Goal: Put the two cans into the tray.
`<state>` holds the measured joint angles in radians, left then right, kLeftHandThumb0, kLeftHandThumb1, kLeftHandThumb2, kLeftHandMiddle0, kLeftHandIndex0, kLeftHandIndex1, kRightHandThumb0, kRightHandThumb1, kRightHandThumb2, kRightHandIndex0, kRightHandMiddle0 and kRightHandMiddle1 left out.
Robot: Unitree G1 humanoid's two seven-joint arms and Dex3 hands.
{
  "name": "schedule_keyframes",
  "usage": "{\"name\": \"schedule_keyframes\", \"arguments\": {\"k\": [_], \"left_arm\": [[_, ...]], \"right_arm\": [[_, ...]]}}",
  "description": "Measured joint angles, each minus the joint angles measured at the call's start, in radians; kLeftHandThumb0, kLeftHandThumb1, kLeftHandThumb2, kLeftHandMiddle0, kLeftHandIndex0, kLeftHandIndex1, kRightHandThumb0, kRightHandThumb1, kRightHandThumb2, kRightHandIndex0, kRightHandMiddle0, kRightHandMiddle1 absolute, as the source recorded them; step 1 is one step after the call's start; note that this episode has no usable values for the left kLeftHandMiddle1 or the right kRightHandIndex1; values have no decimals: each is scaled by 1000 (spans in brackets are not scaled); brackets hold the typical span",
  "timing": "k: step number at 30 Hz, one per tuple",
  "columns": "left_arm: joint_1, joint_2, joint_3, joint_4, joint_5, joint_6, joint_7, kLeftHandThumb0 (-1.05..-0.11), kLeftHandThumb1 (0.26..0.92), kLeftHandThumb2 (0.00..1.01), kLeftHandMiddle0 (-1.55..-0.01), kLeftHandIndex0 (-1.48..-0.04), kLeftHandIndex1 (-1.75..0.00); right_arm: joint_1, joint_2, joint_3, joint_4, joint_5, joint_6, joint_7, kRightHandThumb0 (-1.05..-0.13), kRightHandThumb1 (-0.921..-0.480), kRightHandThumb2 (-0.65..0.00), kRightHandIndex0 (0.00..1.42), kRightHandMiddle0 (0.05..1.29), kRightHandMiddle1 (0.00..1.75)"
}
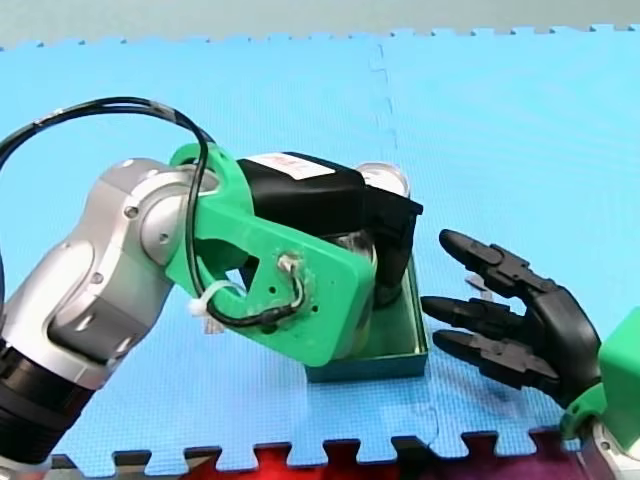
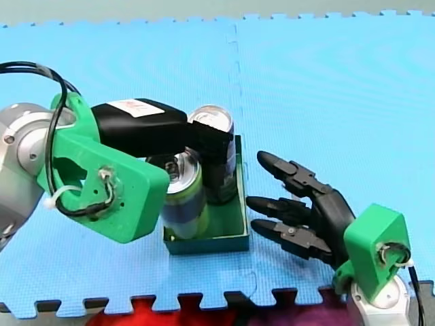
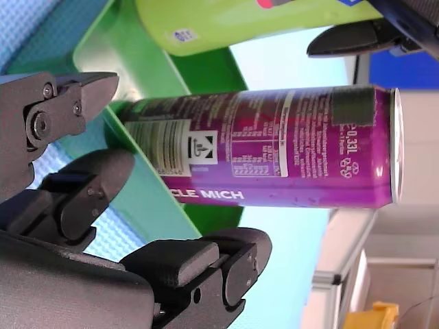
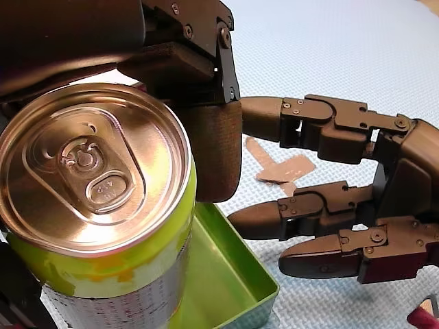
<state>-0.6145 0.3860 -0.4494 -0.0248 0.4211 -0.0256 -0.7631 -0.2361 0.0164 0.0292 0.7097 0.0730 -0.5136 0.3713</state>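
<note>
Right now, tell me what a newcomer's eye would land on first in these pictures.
First, the left robot hand, reaching in from the left behind its bright green bracket and gripping the lime-green can. That can stands beside the purple can in the small green tray on the blue foam mat. Next, the black right robot hand, open, just right of the tray.

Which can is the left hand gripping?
The lime-green aluminium can at the green tray's near end, in the left hand; the purple can stands behind. Right hand is beside the tray.
</note>
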Motion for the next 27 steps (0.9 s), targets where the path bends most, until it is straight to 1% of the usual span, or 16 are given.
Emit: {"name": "schedule_keyframes", "arguments": {"k": [2, 8, 16, 21, 27], "left_arm": [[3, 0, 1, -1, -1, 5, 2, -296, 886, 5, -920, -544, -1746], [20, 0, 3, -3, 0, 6, 22, -294, 886, 5, -918, -543, -1746], [30, -5, 8, 24, -18, -9, 37, -293, 883, 3, -914, -539, -1746], [32, -18, 10, 56, -35, -18, 47, -290, 879, 1, -909, -537, -1746], [34, -25, 10, 83, -35, -45, 70, -289, 872, 0, -903, -535, -1746]], "right_arm": [[1, -1, 0, 2, -2, -3, -4, -942, -890, -10, 1144, 454, 2], [1, -1, 1, 1, -6, -3, -14, -957, -901, -7, 1167, 430, 0], [10, 0, 6, -23, -11, 8, -27, -976, -907, -3, 1181, 366, -1], [16, -3, 8, -43, -9, 21, -27, -977, -904, 0, 1188, 337, -1], [14, -6, 4, -45, 2, 22, -17, -970, -898, 0, 1212, 315, 0]]}}
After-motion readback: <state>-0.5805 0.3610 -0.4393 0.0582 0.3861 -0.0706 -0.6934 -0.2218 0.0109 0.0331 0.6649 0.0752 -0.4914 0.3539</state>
